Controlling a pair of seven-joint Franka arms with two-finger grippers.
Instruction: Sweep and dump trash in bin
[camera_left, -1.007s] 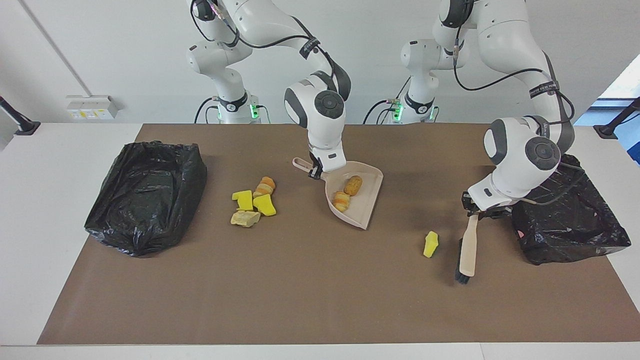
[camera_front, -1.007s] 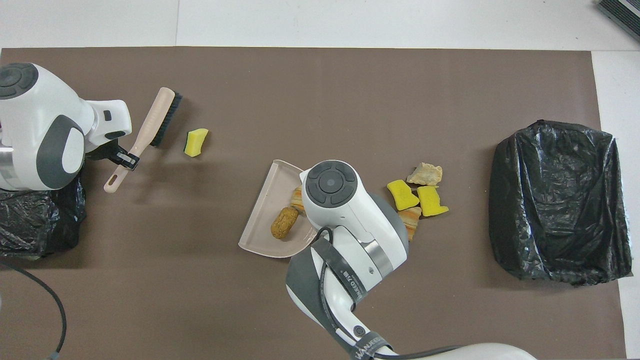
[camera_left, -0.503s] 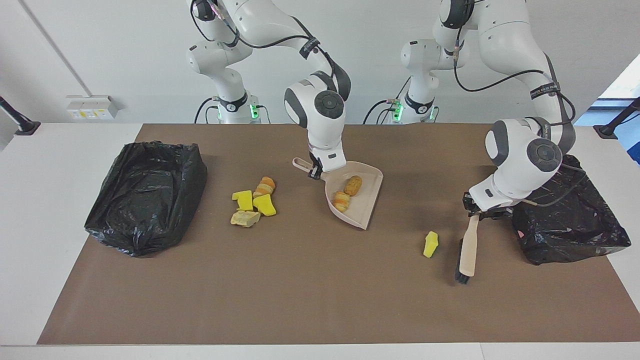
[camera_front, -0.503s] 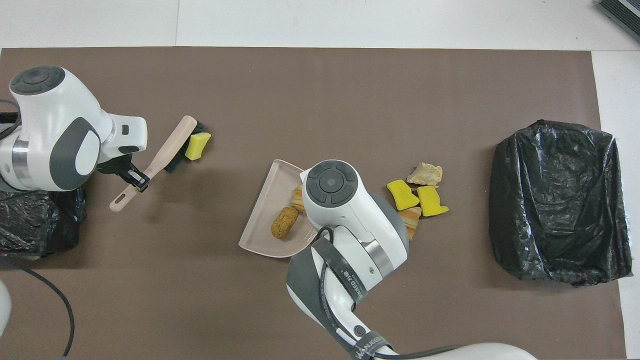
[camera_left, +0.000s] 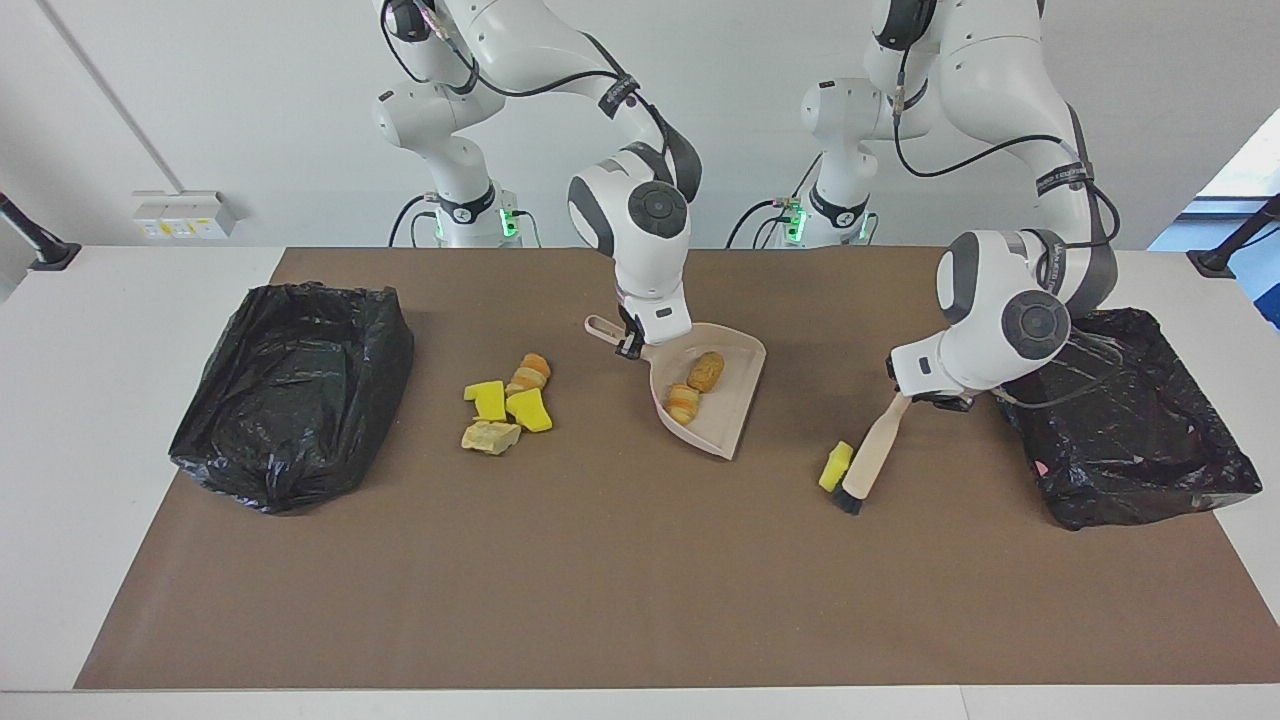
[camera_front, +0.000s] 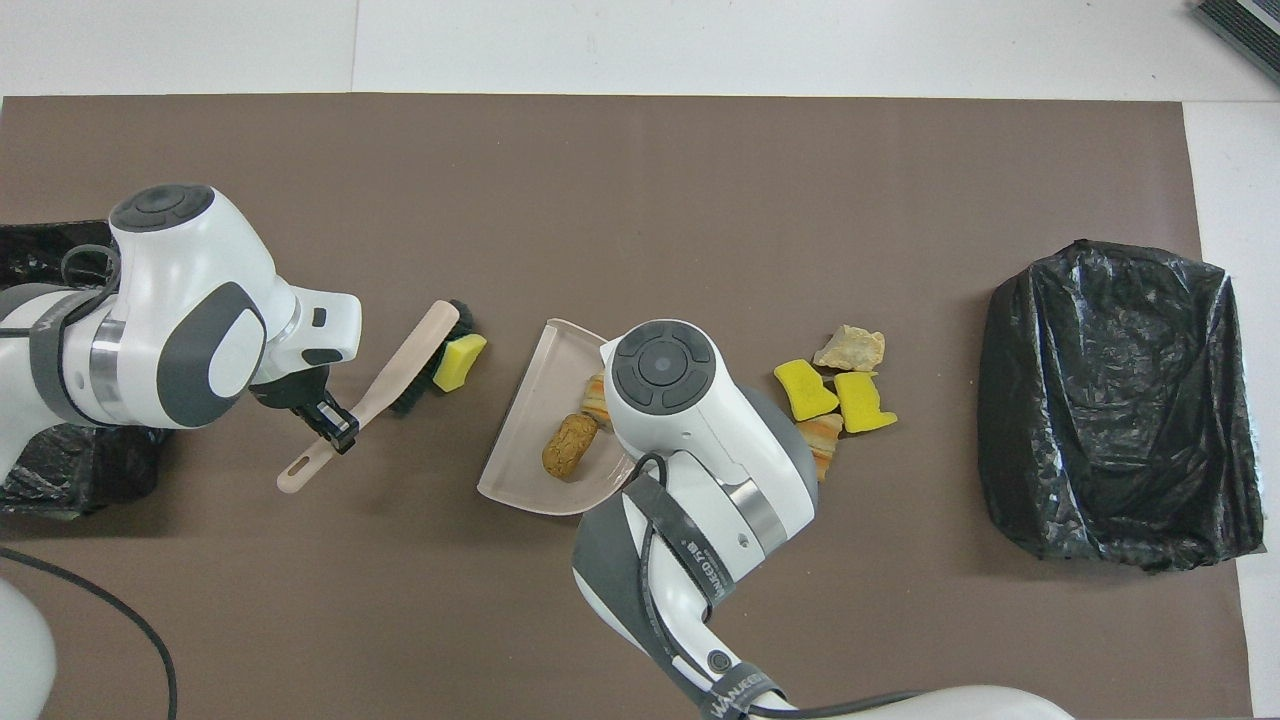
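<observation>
My left gripper (camera_left: 905, 393) is shut on the handle of a beige brush (camera_left: 868, 462) with black bristles. The bristles rest on the mat against one yellow chunk of trash (camera_left: 835, 466), which also shows in the overhead view (camera_front: 459, 362) beside the dustpan's open edge. My right gripper (camera_left: 630, 340) is shut on the handle of the beige dustpan (camera_left: 737, 405), which lies on the mat and holds two orange-tan lumps (camera_front: 568, 445). Several more yellow and tan chunks (camera_left: 505, 405) lie in a cluster beside the pan, toward the right arm's end.
A bin lined with a black bag (camera_left: 290, 390) stands at the right arm's end of the brown mat. A second black-bagged bin (camera_left: 1130, 440) stands at the left arm's end, close to the left arm's wrist.
My left gripper has swept the brush toward the dustpan, pushing the yellow chunk along the mat with it. The right arm and dustpan have not moved.
</observation>
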